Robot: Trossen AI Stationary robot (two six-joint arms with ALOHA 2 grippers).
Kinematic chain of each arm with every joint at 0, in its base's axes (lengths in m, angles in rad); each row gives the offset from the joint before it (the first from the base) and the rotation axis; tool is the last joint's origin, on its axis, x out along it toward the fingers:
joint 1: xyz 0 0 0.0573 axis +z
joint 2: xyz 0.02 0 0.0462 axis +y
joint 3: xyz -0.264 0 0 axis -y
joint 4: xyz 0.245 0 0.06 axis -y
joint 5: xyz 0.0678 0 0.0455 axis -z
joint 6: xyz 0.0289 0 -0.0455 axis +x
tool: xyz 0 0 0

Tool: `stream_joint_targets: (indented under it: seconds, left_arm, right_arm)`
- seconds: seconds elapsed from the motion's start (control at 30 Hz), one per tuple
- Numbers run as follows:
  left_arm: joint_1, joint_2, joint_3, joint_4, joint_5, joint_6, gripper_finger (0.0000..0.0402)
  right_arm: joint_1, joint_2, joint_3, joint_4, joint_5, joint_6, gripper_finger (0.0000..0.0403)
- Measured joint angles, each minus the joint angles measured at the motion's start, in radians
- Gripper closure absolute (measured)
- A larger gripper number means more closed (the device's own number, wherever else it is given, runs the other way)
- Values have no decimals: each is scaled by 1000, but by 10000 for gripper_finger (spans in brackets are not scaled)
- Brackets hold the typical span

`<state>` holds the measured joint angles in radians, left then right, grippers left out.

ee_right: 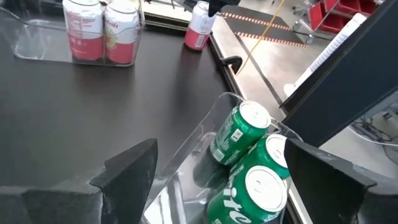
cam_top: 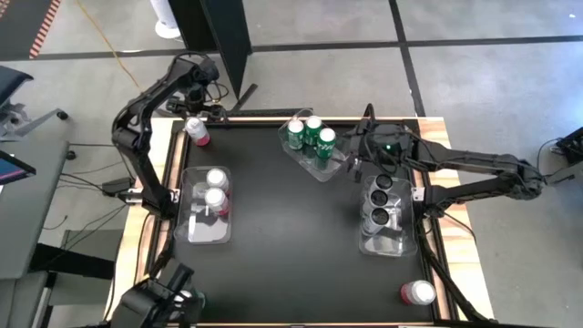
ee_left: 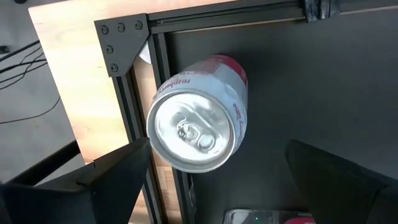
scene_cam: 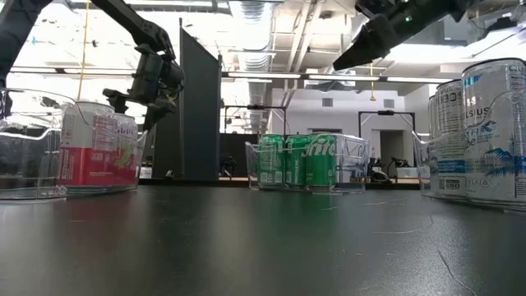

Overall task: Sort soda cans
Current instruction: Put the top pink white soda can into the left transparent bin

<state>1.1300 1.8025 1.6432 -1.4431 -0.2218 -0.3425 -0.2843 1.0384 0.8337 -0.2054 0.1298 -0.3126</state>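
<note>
Left end effector [ee_left: 211,180] spread wide, holding nothing, hovering straight above a red can [ee_left: 198,112] that stands upright at the far left corner of the surface [cam_top: 273,228]; the can sits between its fingers but below them, no contact visible. Right end effector [ee_right: 214,180] also wide and empty, raised just above the clear bin [cam_top: 321,169] with three green cans [cam_top: 310,135]. Two red cans [cam_top: 216,189] binned on the left, white cans [cam_top: 381,200] binned beside the right arm.
</note>
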Motion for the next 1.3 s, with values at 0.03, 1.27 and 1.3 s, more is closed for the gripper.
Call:
stream_joint_targets:
  seconds: [0.03, 1.27, 1.3]
  left_arm:
    - [4, 5, 0, 3, 0, -1, 32]
    - [0, 48, 66, -74, -68, -87, 32]
    - [1, 48, 81, -84, -68, -95, 32]
  right_arm:
    - [-4, 2, 0, 2, -5, 0, 37]
    - [-7, 13, 0, -10, -30, -7, 37]
    - [-7, 13, 0, -10, -30, -8, 37]
